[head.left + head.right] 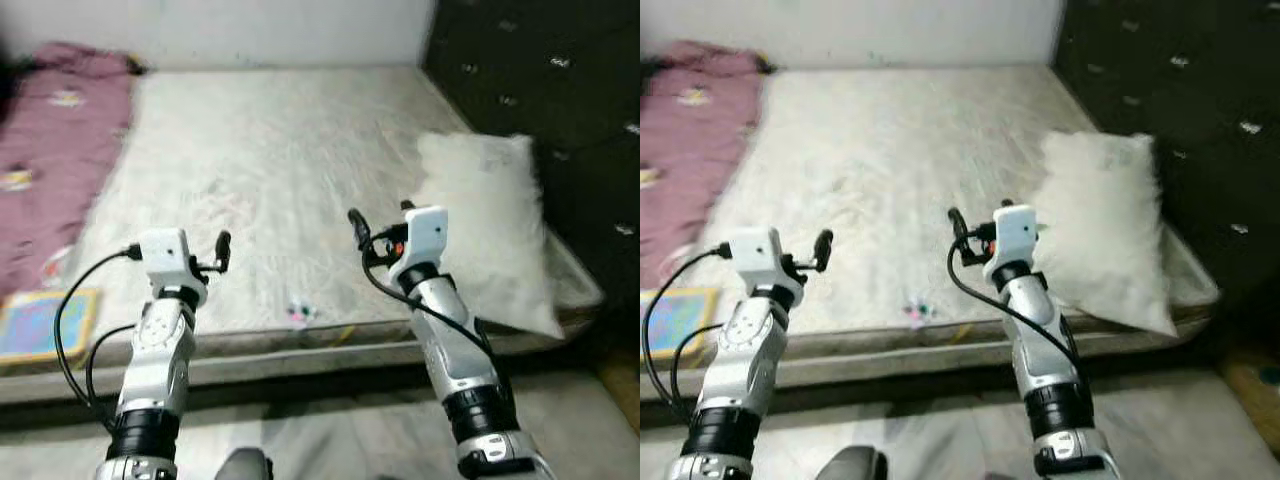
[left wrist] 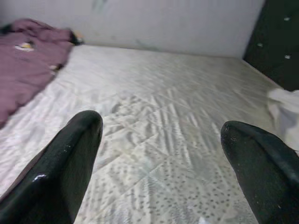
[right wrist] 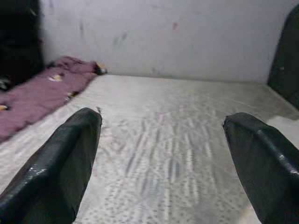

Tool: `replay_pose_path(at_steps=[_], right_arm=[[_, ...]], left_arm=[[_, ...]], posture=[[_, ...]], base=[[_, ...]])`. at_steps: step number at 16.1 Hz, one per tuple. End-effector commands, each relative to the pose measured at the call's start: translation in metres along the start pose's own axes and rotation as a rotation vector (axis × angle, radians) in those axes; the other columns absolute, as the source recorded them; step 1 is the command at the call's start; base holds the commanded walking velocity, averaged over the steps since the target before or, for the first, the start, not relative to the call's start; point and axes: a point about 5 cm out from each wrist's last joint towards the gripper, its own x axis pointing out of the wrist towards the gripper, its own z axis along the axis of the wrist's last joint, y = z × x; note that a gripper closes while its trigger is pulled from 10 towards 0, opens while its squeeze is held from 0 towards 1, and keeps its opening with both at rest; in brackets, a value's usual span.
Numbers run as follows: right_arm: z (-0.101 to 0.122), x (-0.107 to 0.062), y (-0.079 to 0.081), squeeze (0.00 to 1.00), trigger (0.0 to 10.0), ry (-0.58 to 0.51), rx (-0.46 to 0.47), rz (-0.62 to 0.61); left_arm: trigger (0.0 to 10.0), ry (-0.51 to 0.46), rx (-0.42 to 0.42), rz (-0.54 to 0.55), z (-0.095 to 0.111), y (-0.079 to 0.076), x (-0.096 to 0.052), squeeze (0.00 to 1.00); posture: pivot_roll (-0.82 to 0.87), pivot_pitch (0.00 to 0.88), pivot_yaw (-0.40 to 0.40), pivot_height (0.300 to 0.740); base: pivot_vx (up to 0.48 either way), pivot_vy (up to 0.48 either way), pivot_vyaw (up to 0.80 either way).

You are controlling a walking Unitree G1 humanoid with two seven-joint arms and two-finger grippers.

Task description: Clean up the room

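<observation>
Both arms are up over the near edge of the mattress [image 1: 300, 160], hands empty. Your left gripper [image 2: 159, 154] is spread wide, nothing between the fingers; the right gripper [image 3: 163, 158] is the same, released, holding nothing.

The white pillow [image 1: 495, 225] lies just to the outer side of your right gripper, slumped against the dark headboard [image 1: 560, 90]. The purple blanket [image 1: 50, 150] is heaped well off to the outer side of your left gripper. A colourful flat thing [image 1: 40, 322], maybe a book, sits below the blanket near the left arm. A small speck of litter [image 1: 299, 313] sits between the two arms at the mattress edge, too small to identify.

Risks as I judge them: if you reach for the pillow from this angle, the fingers may pinch only soft fill and slip. Swinging the right arm outward could shove the pillow off the bed corner. The speck is tiny; a wide-open grip likely misses it.
</observation>
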Motion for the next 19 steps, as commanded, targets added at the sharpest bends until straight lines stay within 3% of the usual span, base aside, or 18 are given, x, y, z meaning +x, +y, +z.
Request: replay_pose_path(at_steps=[1,5,15,19], right_arm=[[0.0017,-0.0015,-0.0082,0.0,10.0,-0.007,0.011,-0.018],[0.0028,0.0004,-0.0086,0.0,10.0,-0.008,0.007,-0.018],[0.0028,0.001,-0.0073,0.0,10.0,-0.011,0.012,-0.013],[0.002,0.0008,-0.0076,0.0,10.0,-0.008,0.012,-0.012]], left_arm=[[10.0,-0.012,-0.012,-0.045,0.0032,-0.0096,0.0018,0.0],[10.0,-0.023,-0.03,-0.075,0.0053,-0.0124,0.0031,0.0],[10.0,-0.022,-0.027,-0.087,0.006,-0.0133,0.0027,0.0],[10.0,-0.014,-0.024,-0.054,0.0038,-0.0108,0.0033,0.0]], posture=[[0.02,0.004,-0.043,0.74],[0.02,0.031,-0.046,0.74],[0.02,0.019,-0.045,0.74],[0.02,0.016,-0.046,0.74]], base=[[0.0,0.0,0.0],[0.0,0.0,0.0],[0.286,0.0,0.0],[0.0,0.0,0.0]])
